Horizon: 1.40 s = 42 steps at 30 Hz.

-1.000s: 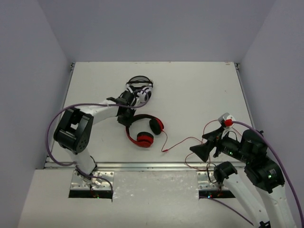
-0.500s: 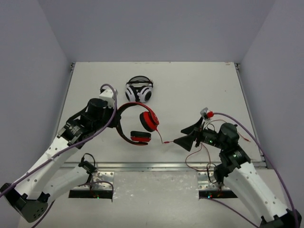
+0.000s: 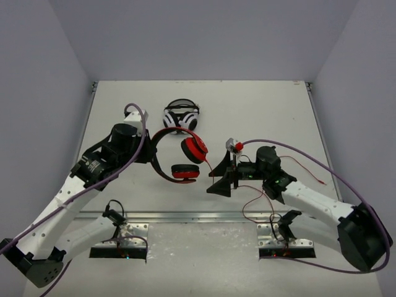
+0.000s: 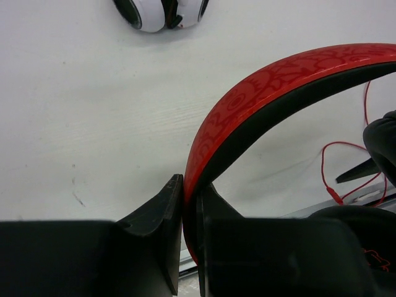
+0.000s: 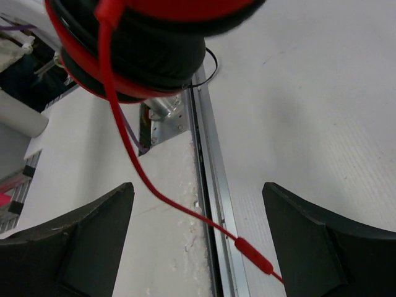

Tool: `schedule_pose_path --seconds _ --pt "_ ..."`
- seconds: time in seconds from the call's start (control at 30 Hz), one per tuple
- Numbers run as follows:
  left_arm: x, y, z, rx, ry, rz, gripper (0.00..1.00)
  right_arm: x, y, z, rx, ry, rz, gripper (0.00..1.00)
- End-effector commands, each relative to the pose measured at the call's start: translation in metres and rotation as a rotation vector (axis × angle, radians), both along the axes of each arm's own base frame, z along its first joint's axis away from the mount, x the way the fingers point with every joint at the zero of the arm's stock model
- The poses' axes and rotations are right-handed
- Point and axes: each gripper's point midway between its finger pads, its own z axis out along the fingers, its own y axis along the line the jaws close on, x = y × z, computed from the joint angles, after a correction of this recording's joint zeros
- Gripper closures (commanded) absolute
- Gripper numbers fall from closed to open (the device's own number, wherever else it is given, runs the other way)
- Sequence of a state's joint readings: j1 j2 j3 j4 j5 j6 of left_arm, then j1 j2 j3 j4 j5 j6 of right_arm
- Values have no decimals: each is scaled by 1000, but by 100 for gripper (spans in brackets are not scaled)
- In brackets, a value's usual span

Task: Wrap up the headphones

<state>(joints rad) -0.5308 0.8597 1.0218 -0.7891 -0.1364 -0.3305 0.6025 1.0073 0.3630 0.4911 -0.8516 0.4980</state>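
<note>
Left gripper clamped on red-and-black headband of the headphones, near middle of table, ear cups at 3 o'clock of that grip, right gripper with jaws apart, thin red cable hanging between them, white-and-black headphones at 12 o'clock.

Headphones: two pairs counted. One pair of red over-ear headphones with a black-lined headband, fitted with one thin red cable. One pair of white-and-black over-ear headphones. Robot arms: two, a left arm and a right arm. White table: one.
</note>
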Motion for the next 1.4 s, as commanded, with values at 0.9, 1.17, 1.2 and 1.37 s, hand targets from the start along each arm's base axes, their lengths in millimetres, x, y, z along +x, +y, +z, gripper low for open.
schedule_pose_path --seconds 0.9,1.17,1.2,1.37 --pt "29 42 112 -149 -314 350 100 -5 -23 -62 -79 -72 -162 99" --pt "60 56 53 195 -308 331 100 36 -71 -35 -337 -181 -474 99" --pt "64 57 44 227 -303 324 100 39 -75 -29 -366 -194 -493 99" --pt "75 60 -3 412 -225 279 99 58 -90 19 -472 -218 -582 99"
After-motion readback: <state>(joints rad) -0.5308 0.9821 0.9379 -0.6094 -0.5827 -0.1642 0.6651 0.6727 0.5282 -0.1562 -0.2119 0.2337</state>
